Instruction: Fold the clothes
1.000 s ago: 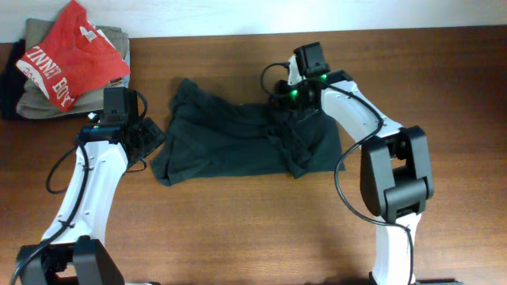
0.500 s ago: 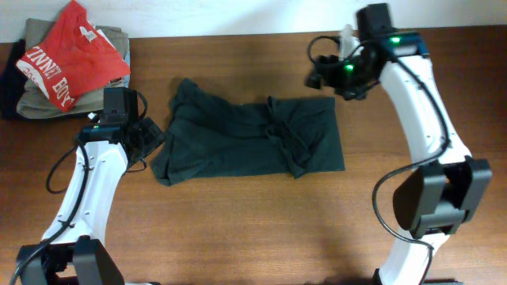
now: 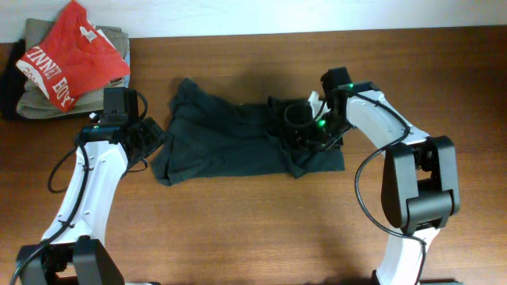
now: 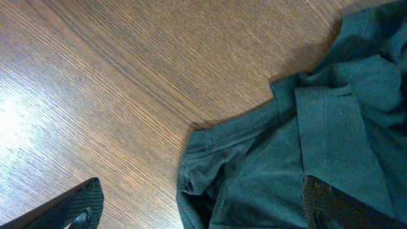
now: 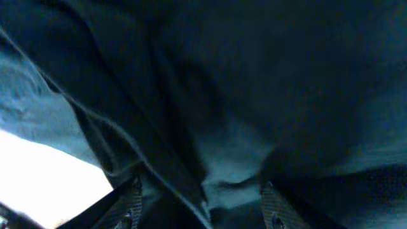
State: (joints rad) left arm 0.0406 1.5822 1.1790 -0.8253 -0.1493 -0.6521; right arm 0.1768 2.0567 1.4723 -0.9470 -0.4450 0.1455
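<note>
**Right arm down on the shirt, left arm parked at the hem**

The dark charcoal short-sleeved T-shirt of soft fabric (image 3: pixel 230 142) lies as a rough, creased rectangle on the brown wooden table (image 3: pixel 238 229). It's directly under the right gripper (image 3: pixel 305 128) and just to the side of the left gripper (image 3: pixel 149 136).

The right gripper sits low on the bunched ridge near the shirt's right end. In its wrist view, dark cloth fills most of the frame and runs between the two fingers (image 5: pixel 130 200). The jaws are partly apart, so it looks like it's lining up a pinch rather than clamping; nothing looks gripped yet. That ridge is probably the fold edge it wants to lift.

The left gripper is spread wide and holds nothing. A ribbed hem corner lies just ahead of it, likely so it can pin or grab that end.

As for writing, no print shows on the dark shirt's upward face. Behind the left gripper, the red T-shirt (image 3: pixel 67 55) on the khaki-olive folded garments (image 3: pixel 36 101) has white lettering, but it's too tilted and creased to read with confidence.
</note>
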